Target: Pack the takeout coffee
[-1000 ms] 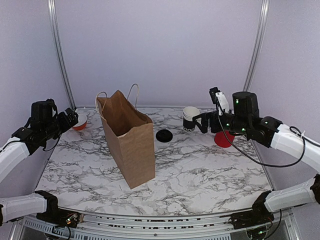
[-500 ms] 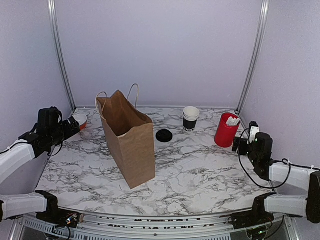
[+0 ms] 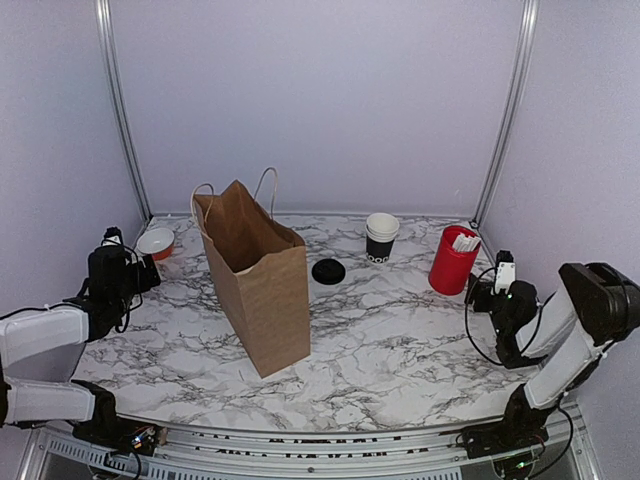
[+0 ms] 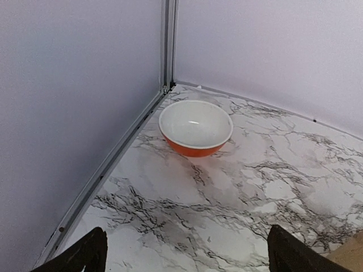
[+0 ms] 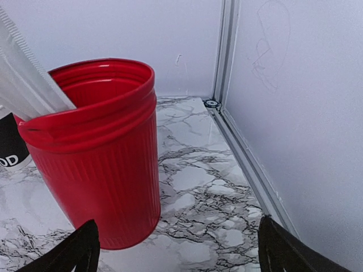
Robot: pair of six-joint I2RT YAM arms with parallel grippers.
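Observation:
The takeout coffee is out of view as a single cup. A round black lid [image 3: 328, 271] lies flat on the marble, right of the brown paper bag [image 3: 258, 285], which stands upright with its mouth open. A stack of white-rimmed black cups [image 3: 381, 238] stands behind the lid, and its printed side shows at the left edge of the right wrist view [image 5: 8, 150]. My left gripper [image 3: 145, 272] [image 4: 187, 255] is open and empty, low over the table, facing an orange bowl. My right gripper [image 3: 478, 293] [image 5: 178, 246] is open and empty, just right of the red cylinder.
The red cylinder [image 3: 452, 260] [image 5: 99, 158] holds white sticks [image 5: 25, 85] and stands close in front of my right fingers. The orange bowl [image 3: 155, 243] [image 4: 195, 127], white inside, sits in the back left corner. Walls and metal rails [image 5: 227, 62] close in both sides.
My right arm has drawn back from the stack of cups and dropped low at the right edge beside the red cylinder. My left arm has lowered and pulled in towards the near left.

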